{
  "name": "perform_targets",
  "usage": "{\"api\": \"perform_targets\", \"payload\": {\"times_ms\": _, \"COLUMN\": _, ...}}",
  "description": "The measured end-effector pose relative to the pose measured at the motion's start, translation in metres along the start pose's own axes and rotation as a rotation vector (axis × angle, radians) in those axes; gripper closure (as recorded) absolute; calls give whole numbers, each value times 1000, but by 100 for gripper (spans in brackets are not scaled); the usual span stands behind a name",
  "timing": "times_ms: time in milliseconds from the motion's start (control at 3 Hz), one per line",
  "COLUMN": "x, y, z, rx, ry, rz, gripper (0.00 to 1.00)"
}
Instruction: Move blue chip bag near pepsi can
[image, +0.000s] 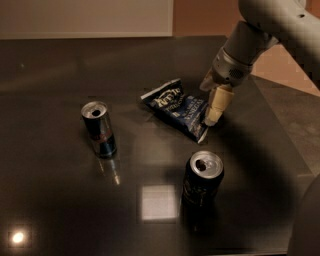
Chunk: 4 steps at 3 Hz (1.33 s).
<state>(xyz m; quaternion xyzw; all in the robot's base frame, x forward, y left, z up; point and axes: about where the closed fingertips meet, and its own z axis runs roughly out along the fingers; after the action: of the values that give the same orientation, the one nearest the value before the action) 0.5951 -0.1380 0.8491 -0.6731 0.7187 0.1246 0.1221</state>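
- Claw (214, 107): at the right end of the blue chip bag (179, 107), tip down at or just above the bag's near-right corner; the arm comes in from the upper right; whether the claw is released or clenched cannot be told from this view; contact with the bag cannot be confirmed either.
- Blue chip bag: lying flat and crinkled on the desk (60, 75), about mid-scene, long axis running from far-left to near-right; its near-right sealed end points towards the pepsi can (201, 180).
- Pepsi can: upright, opened top, nearer the camera and slightly right of the bag; near it but apart, a strip of bare desk between.
- Step in hand, as judged: securing the bag's right end before carrying or dragging it nearer.
- Recommended practice: take the sealed edge or a firm fold, not the loose puffed middle, since the film looks slippery; lift only enough to free the bag from the desk; travel the short path towards the near side and set it down just beside the can, on its far or left flank.
- Risk: the can stands directly along the travel line; a trailing end of the bag or the claw itself could knock it over; stop short of touching.
- Other items: a slimmer can (99, 129) upright at the left, well apart from the bag and off the path; no obstruction expected from it.
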Motion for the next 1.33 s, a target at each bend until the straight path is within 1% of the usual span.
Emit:
{"api": "perform_targets", "payload": {"times_ms": 333, "x": 2, "y": 2, "z": 2, "rx": 7, "ry": 20, "rz": 2, "gripper": 41}}
{"api": "perform_targets", "payload": {"times_ms": 667, "x": 2, "y": 11, "z": -5, "rx": 20, "ry": 34, "rz": -8, "gripper": 64}}
{"api": "perform_targets", "payload": {"times_ms": 1000, "x": -2, "y": 28, "z": -23, "rx": 19, "ry": 27, "rz": -48, "gripper": 87}}
{"api": "perform_targets", "payload": {"times_ms": 1333, "x": -2, "y": 48, "z": -42, "rx": 8, "ry": 12, "rz": -90, "gripper": 100}}
